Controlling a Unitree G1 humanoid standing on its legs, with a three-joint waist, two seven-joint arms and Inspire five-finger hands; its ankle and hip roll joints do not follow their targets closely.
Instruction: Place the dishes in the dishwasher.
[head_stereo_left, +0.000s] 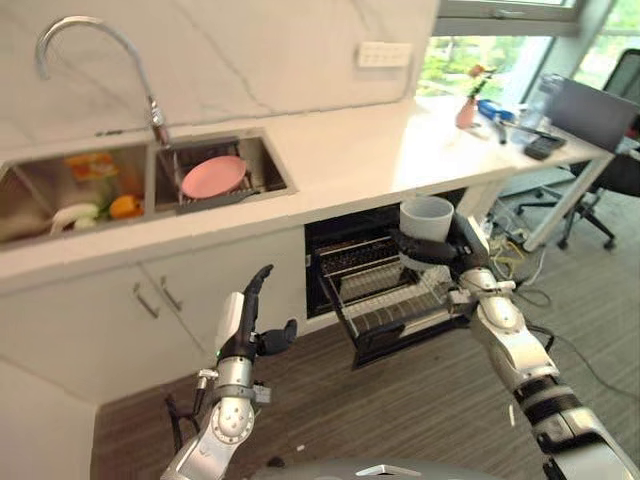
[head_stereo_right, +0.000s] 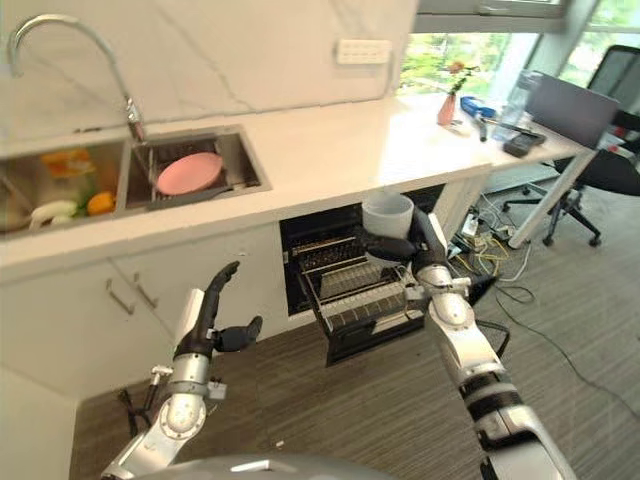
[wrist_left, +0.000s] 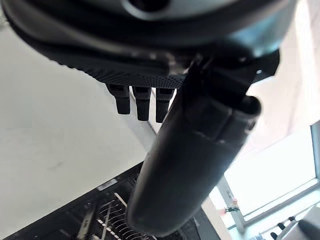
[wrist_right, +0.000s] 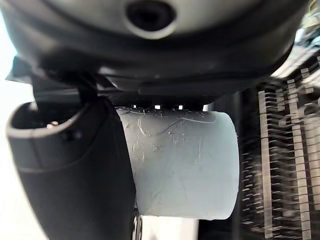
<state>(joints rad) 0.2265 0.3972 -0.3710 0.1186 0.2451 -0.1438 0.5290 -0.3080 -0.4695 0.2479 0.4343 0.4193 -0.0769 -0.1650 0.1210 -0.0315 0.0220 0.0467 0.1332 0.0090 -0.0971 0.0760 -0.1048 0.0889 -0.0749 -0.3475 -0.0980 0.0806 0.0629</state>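
My right hand (head_stereo_left: 452, 248) is shut on a pale blue-white cup (head_stereo_left: 427, 217), upright, held just above the pulled-out dishwasher rack (head_stereo_left: 395, 300). In the right wrist view the cup (wrist_right: 182, 162) sits between thumb and fingers. The open dishwasher (head_stereo_right: 335, 255) is under the white counter. A pink plate (head_stereo_left: 213, 176) leans in the right basin of the sink (head_stereo_left: 270, 170). My left hand (head_stereo_left: 250, 325) hangs open in front of the cabinet doors, fingers straight, holding nothing.
The left sink basin holds fruit and vegetables (head_stereo_left: 110, 205). A curved tap (head_stereo_left: 150, 110) stands behind the sink. At the counter's far right are a pink vase (head_stereo_left: 467, 110), a laptop (head_stereo_left: 590, 112) and an office chair (head_stereo_left: 615, 175). Wooden floor lies before the cabinets.
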